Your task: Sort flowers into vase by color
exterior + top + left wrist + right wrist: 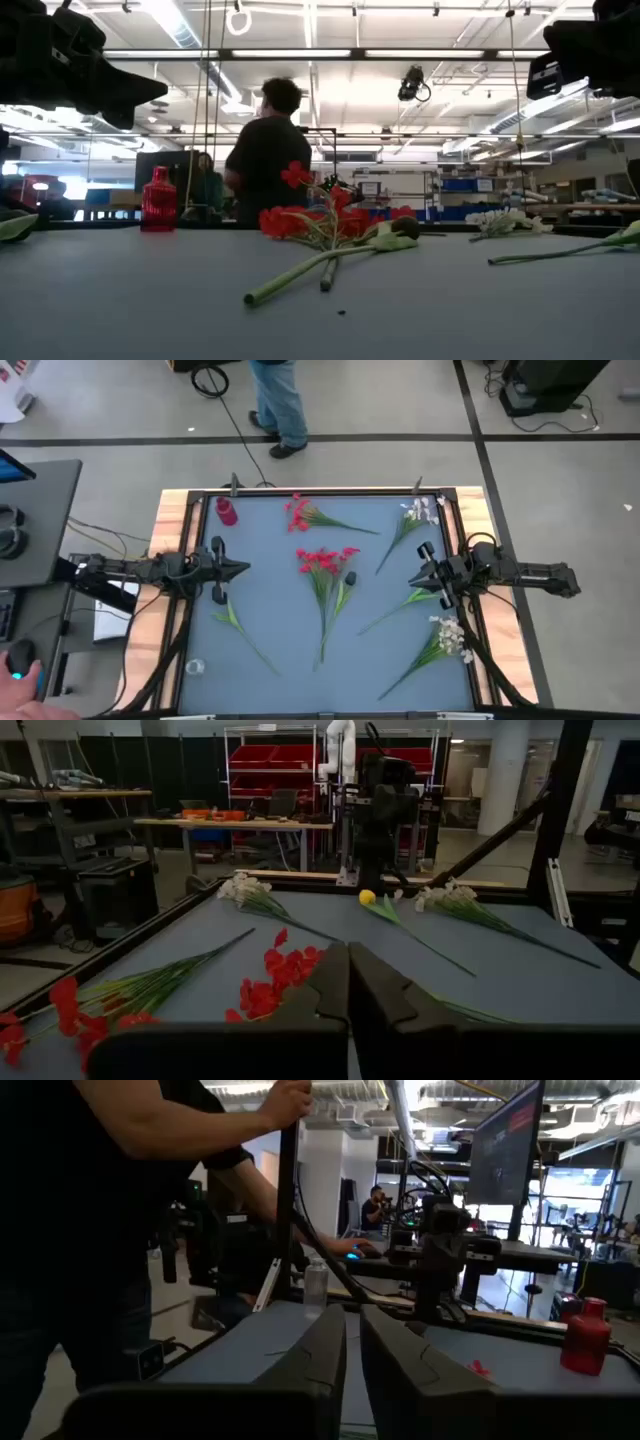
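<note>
Several flower sprigs lie flat on the grey table. Red ones lie near the far edge [300, 515] and at the centre [325, 565], where the low view also shows the red blossoms [320, 220]. White ones lie far right [418, 513] and near right [447, 635]. A yellow-tipped sprig [408, 601] lies below my right gripper, and a green sprig [235, 620] near my left one. A red vase [226, 510] stands far left. My left gripper [243, 569] hovers shut at the left. My right gripper [413, 581] hovers slightly open at the right. Both point at the centre.
A small clear vase [195, 667] stands at the near left corner. Wooden borders [170, 520] frame the table. A person [280, 405] stands beyond the far edge, and another person's arm [200, 1130] shows close in the right wrist view. A hand [20, 672] rests at a desk to the left.
</note>
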